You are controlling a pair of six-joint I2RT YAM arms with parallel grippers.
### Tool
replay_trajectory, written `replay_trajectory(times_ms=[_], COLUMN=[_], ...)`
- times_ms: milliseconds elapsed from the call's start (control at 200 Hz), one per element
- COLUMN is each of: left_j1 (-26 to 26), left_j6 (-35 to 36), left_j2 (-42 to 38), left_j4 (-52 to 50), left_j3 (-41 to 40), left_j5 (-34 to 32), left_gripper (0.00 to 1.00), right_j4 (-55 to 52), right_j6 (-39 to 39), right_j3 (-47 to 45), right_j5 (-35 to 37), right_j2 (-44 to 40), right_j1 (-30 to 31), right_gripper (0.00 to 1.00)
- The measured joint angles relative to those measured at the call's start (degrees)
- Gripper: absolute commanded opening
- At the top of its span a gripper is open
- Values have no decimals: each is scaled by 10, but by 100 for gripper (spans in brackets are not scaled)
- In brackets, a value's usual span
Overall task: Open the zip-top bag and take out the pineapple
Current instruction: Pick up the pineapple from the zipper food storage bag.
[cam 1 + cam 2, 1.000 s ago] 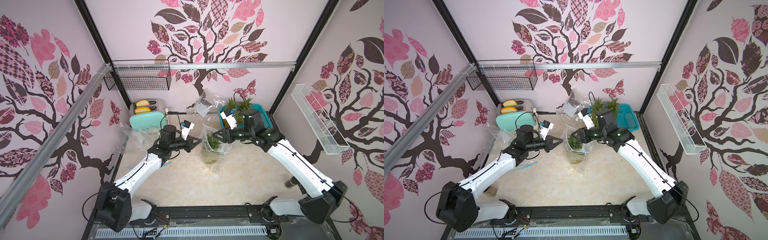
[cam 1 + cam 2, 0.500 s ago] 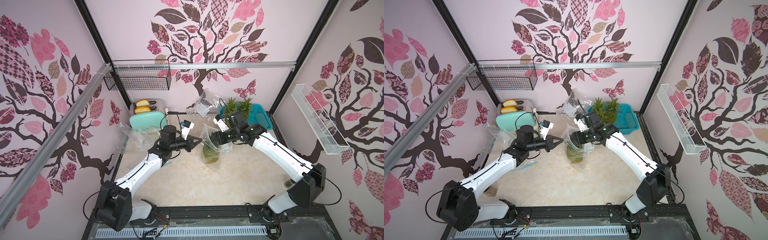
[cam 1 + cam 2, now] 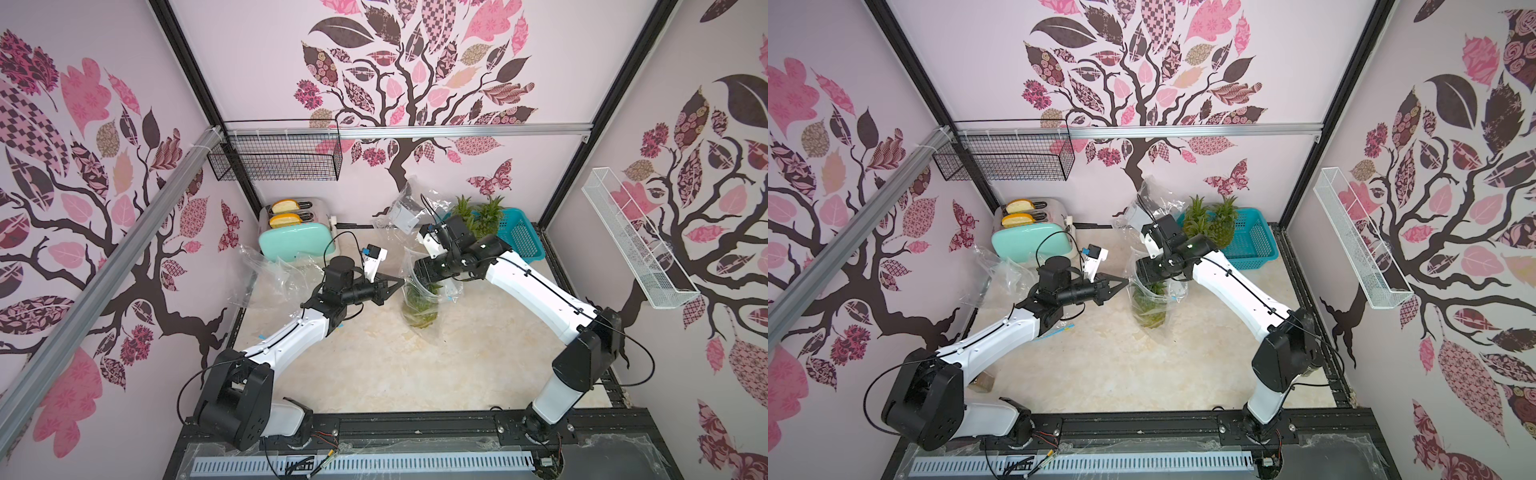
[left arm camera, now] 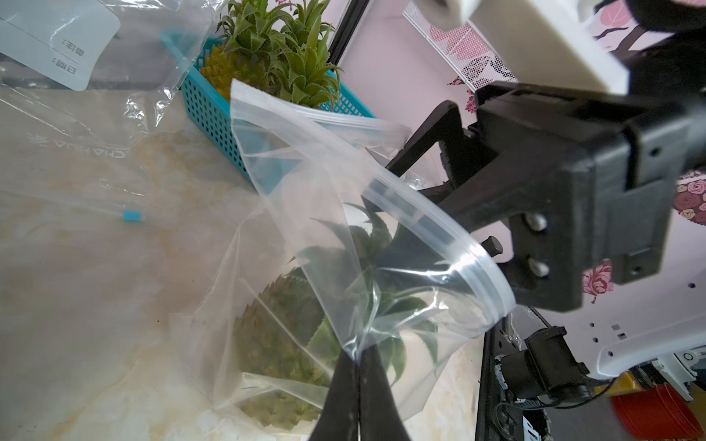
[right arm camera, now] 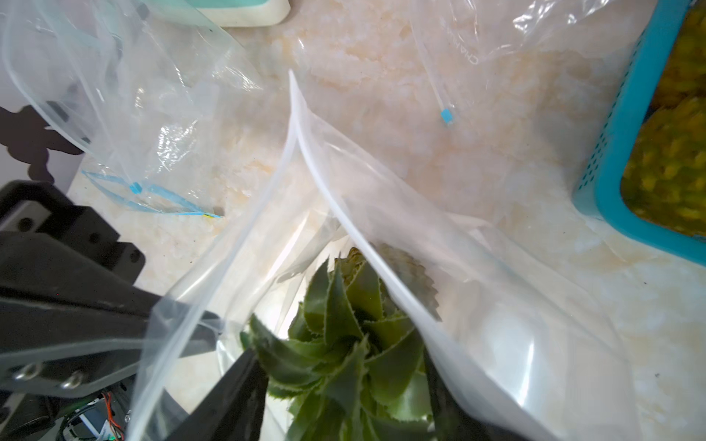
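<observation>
**Bag held open, fruit inside.** Your left arm (image 3: 286,336) reaches across the cream marbled bench (image 3: 415,374). Its jaws are pressed together on a pinch of film just under the zip strip of the clear zip-top plastic bag (image 4: 305,214). That clamp appears meant to pull the near lip outward, so the mouth gapes and the bag stands rather than slumps. From the right wrist you see the two lips spread well apart.

The small yellow-green pineapple with a spiky green crown (image 4: 282,317) stands upright on the bench inside the bag. Its crown points at the mouth, and the whole fruit sits below the rim.

Your right arm (image 3: 536,291) comes in from above, jaws apart and pointed down into the opening. Its dark fingers (image 5: 237,389) show on either side of the crown, so the leaves lie between the jaws. The fruit's body sits deeper, beyond the fingertips. One finger looks close enough to brush a leaf. The other reads through film, so you cannot tell whether it is inside the far lip or outside it. Nothing is gripped on that side, so the opening looks done and the lift-out not yet begun.

Behind, a turquoise plastic basket (image 3: 528,249) holds two more pineapples. Empty clear bags (image 3: 266,274) lie crumpled beside the mint-green toaster (image 3: 291,247).
</observation>
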Motion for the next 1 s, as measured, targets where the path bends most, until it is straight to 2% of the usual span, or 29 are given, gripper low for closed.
replay_trajectory(times_ms=[615, 675, 730, 830, 865, 935, 995], left_j1=[0, 0, 0, 0, 0, 0, 0], left_j6=[-11, -11, -11, -11, -11, -11, -11], left_j2=[2, 4, 5, 5, 5, 5, 5], left_j4=[29, 29, 29, 29, 29, 29, 28], left_j3=[-12, -12, -12, -12, -12, -12, -12], left_j5=[-15, -15, -15, -15, -15, -15, -15], left_gripper=[0, 0, 0, 0, 0, 0, 10], right_j4=[0, 8, 16, 31, 39, 59, 69], right_j6=[3, 3, 4, 5, 7, 9, 11], right_j3=[-18, -27, -36, -46, -49, -58, -66], right_j5=[16, 16, 16, 11, 9, 13, 14], right_j2=[5, 5, 5, 6, 6, 0, -5], right_j1=[14, 15, 14, 15, 15, 17, 16], right_gripper=[65, 62, 55, 20, 11, 3, 0])
